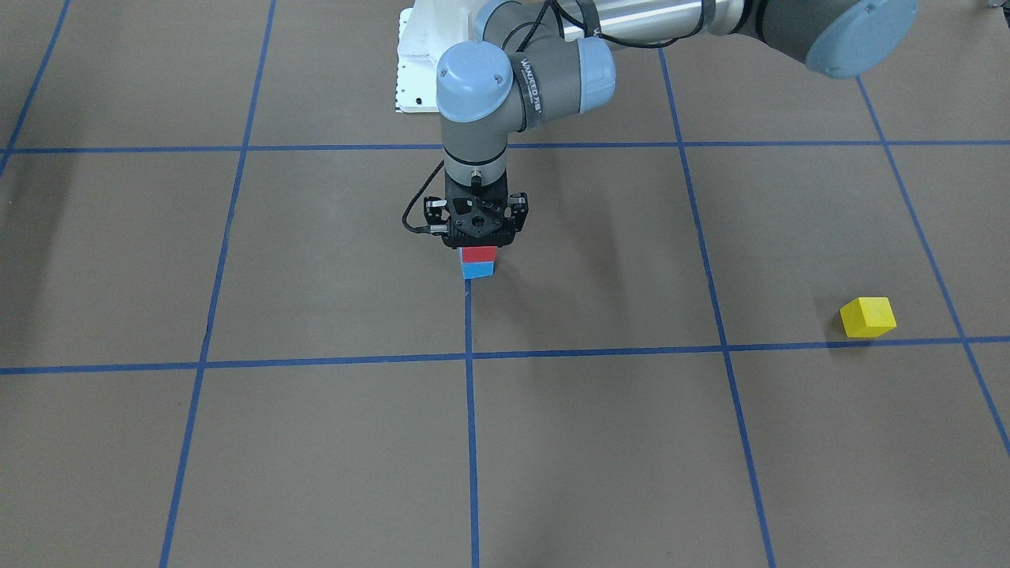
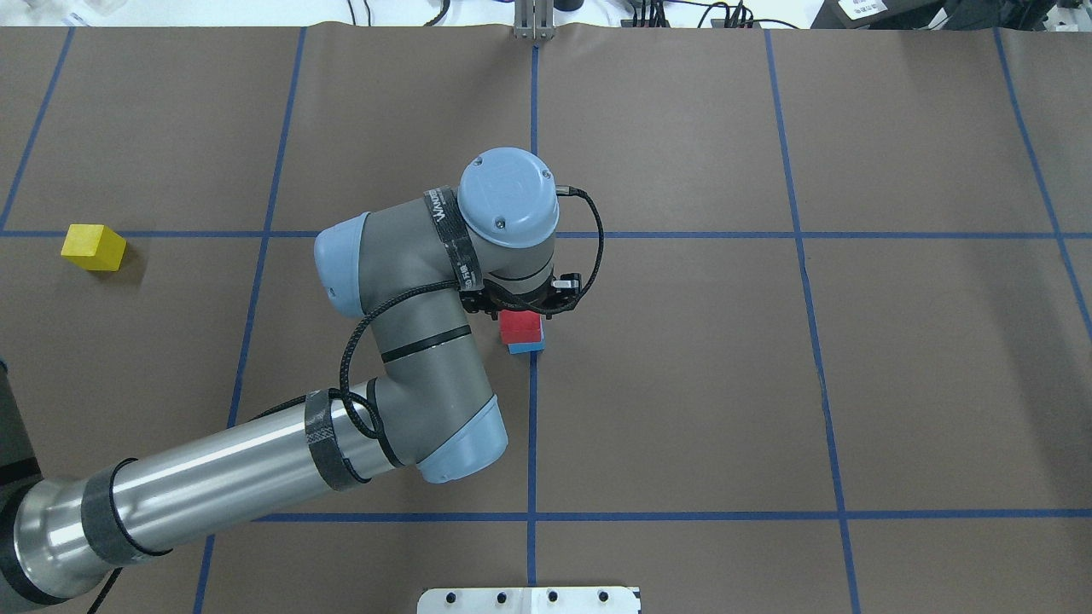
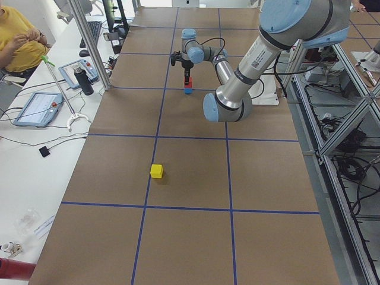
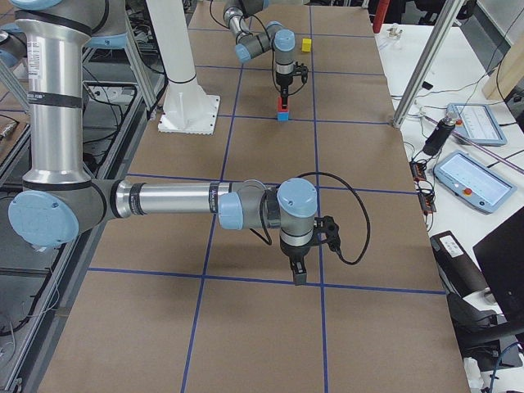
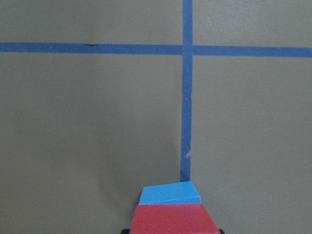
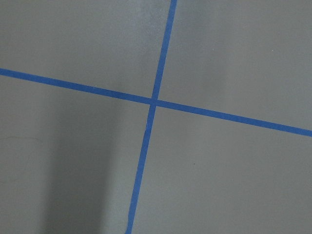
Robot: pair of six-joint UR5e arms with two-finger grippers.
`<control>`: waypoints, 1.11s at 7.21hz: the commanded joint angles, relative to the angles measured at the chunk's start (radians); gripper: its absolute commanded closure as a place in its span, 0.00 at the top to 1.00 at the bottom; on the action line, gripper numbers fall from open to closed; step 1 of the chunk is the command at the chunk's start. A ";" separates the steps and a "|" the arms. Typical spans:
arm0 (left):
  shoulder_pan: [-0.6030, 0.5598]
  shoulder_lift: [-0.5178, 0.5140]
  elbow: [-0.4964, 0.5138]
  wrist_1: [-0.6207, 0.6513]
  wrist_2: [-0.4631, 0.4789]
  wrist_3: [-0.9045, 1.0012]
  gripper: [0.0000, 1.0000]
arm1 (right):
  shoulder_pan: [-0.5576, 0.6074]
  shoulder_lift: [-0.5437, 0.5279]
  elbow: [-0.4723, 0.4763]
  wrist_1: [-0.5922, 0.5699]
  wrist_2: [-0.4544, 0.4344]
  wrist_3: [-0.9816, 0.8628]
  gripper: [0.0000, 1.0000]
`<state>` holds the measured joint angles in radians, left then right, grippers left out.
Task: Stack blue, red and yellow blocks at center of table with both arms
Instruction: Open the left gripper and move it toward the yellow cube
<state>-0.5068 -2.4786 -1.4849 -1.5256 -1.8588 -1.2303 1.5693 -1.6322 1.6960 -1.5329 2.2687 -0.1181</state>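
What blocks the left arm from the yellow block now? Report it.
Nothing, probably, so yes: the yellow block sits alone on that arm's side, bare table between. The left gripper is merely down at the red block.

Silver-grey tubular arms [image 2: 213, 486], pale-blue joint caps [image 2: 508, 198], black cables [image 2: 344, 367].

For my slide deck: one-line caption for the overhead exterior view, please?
Left pincer poised at the red block, set on the blue block at table centre; yellow block lies far left.

table [image 2: 682, 384] matte brown paper, tape lines [image 2: 531, 426] smooth; left arm [image 2: 213, 477] shiny metal; red block [image 2: 520, 324], blue block [image 2: 527, 347], yellow block [image 2: 92, 247] matte.
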 commanded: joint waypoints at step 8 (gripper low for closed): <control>-0.488 0.572 -0.411 0.130 -0.203 0.882 1.00 | -0.002 -0.005 -0.001 0.000 0.000 0.002 1.00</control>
<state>-0.8913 -2.0206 -1.8976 -1.3681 -2.0507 -0.5400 1.5686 -1.6337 1.6951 -1.5325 2.2687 -0.1154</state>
